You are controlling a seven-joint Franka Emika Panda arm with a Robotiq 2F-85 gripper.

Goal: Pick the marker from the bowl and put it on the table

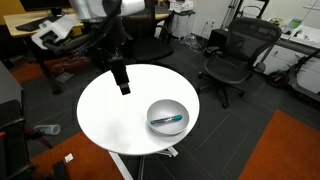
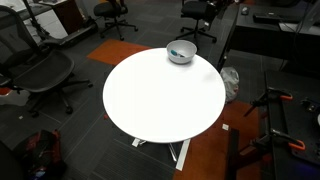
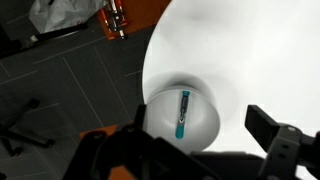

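Black claw (image 1: 123, 85) hangs spread wide and empty above the white table (image 1: 105, 115), well apart from the bowl (image 1: 152, 112). I judge I'm lining up on the marker (image 1: 167, 120), which lies inside the bowl. My wrist view shows both fingers, and the marker's ends are both in sight.

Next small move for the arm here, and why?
Probably move the gripper sideways until it is centred over the bowl. It hangs above bare table, apart from the bowl. The wrist view shows its jaws open and empty. The marker lies inside the bowl, not yet touched.
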